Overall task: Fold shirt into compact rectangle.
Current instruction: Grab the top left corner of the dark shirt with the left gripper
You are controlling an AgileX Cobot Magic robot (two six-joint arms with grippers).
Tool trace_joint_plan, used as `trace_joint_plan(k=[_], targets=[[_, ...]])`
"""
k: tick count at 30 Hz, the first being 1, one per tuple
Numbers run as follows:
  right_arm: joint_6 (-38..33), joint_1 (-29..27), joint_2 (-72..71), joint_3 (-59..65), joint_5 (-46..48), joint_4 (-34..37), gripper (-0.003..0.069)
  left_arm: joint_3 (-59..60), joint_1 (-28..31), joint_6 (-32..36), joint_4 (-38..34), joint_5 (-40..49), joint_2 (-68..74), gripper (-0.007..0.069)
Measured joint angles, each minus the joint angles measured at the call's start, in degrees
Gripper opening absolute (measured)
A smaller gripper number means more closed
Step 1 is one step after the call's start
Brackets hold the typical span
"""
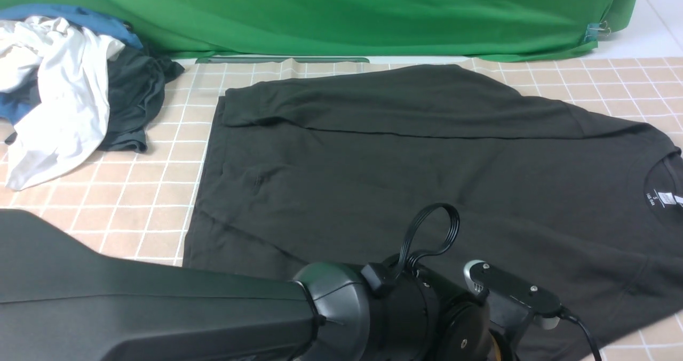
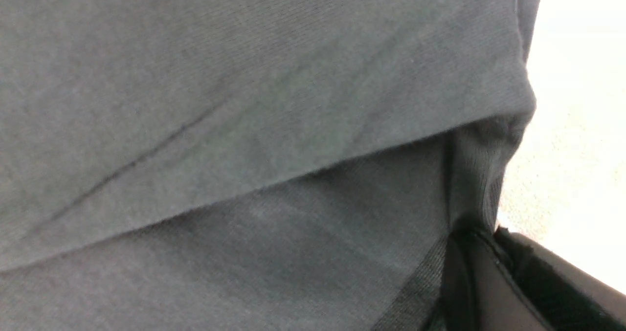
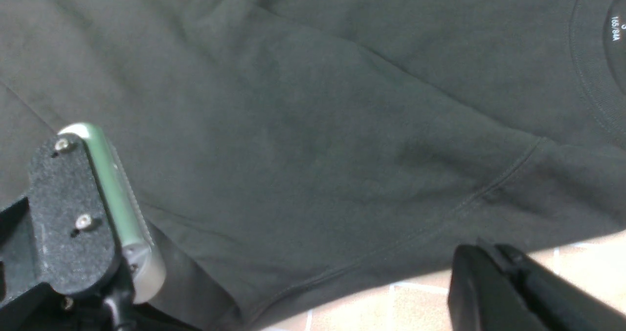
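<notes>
Front: the large black short-sleeved cotton T-shirt lies spread on the pink-checked surface. Its far strip is folded over the body. The white neck label is at one end. The black left arm leans over the near hem, well away from the label, and its tool is hidden here.

Left wrist: the left tool is closed with shirt cloth bunched into it (probably an edge grip, layers unclear).

Right wrist: the right tool is closed with nothing seen in it, just off the shirt's edge and nearer the label.

To do this step well, get a matching grip nearer the label. Then lift both low and level so the fold line stays straight.
</notes>
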Motion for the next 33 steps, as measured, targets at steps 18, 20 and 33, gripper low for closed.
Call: trace_joint_plan(k=[18,20,33], targets=[[0.07,0.00,0.00,0.00,0.00,0.00,0.0041,-1.01,14.12,-23.48,21.90,19.25,-19.73,0.0124],[0.07,0.00,0.00,0.00,0.00,0.00,0.0042,-2.25,21.95,-25.59,22.35,20.21,-21.20,0.0047],[0.13,0.00,0.00,0.00,0.36,1.77,0.0045,-25.87,55.50,-26.53,22.55,25.25,-4.55,0.0030]])
